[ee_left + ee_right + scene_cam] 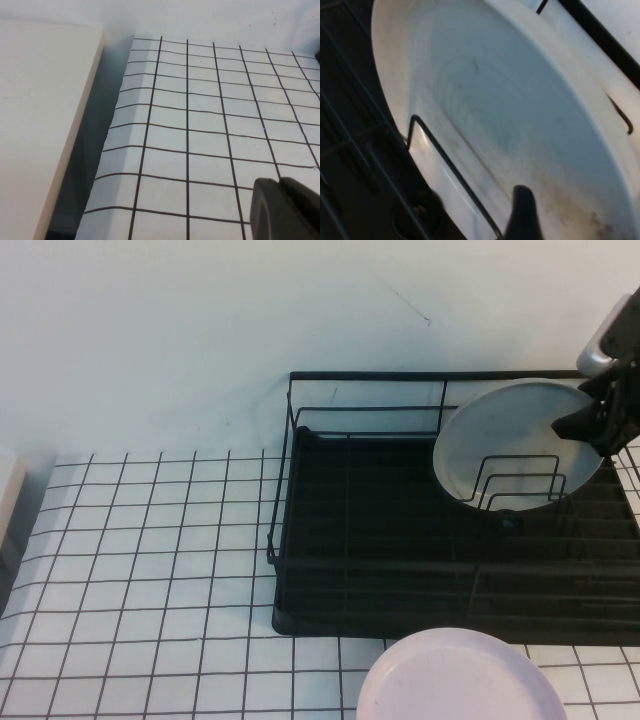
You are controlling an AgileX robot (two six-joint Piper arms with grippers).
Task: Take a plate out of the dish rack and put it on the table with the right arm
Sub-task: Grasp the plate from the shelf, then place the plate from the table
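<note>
The light grey plate [510, 440] stands on edge between the upright dividers [520, 480] at the back right of the black dish rack [283, 470]. My right gripper [585, 425] is at the plate's right rim, open, straddling it. In the right wrist view one black finger [522, 215] lies in front of the plate's face [510, 100]; the other finger is hidden. The white gridded table [150, 540] lies left of the rack. My left gripper [280, 187] is shut and empty, low over the table [200, 125], and out of the high view.
A pale pink plate [455, 680] lies on the table in front of the rack. A cream block [40, 125] stands along the table's left edge [8, 490]. A white wall runs behind the rack.
</note>
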